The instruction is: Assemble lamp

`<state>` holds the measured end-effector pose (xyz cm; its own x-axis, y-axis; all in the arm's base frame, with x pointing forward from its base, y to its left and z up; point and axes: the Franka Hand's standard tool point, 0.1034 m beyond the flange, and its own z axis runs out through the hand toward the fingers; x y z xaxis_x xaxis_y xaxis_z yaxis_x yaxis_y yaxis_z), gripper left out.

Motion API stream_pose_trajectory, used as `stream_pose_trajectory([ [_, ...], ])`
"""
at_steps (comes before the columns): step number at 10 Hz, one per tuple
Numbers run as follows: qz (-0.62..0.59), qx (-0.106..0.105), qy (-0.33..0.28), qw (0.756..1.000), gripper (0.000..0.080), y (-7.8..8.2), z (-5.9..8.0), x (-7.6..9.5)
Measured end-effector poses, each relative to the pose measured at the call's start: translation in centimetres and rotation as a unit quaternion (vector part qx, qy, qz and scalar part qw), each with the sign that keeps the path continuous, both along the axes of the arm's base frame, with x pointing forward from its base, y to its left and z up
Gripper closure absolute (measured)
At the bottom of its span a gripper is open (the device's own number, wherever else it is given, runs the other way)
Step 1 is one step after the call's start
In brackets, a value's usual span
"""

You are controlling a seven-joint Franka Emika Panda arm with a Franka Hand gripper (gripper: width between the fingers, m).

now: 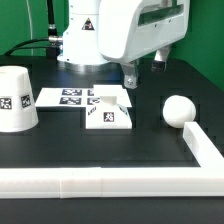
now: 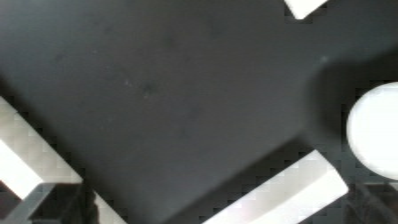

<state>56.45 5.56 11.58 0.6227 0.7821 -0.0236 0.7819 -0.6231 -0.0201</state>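
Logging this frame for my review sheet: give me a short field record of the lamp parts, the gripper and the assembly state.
shade: standing on its wide end, exterior view's left
base: flat on the table, centre, next to the marker board
bulb: loose on the table, exterior view's right, apart from the base
gripper: between base and bulb, no part in it; jaws open
assembly: all three parts separate
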Motion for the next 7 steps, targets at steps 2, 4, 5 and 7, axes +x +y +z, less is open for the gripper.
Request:
stream_pose_trajectory([
  [2, 0.0, 0.0, 0.0, 1.0, 0.01, 0.0, 0.0, 0.0],
  [4, 0.0, 0.0, 0.0, 1.0, 0.01, 0.0, 0.0, 0.0],
  [5, 0.0, 0.0, 0.0, 1.0, 0.01, 0.0, 0.0, 0.0],
  [7, 0.008, -0.002, -0.006, 1.0, 0.01, -1.4, -0.3, -2.2],
])
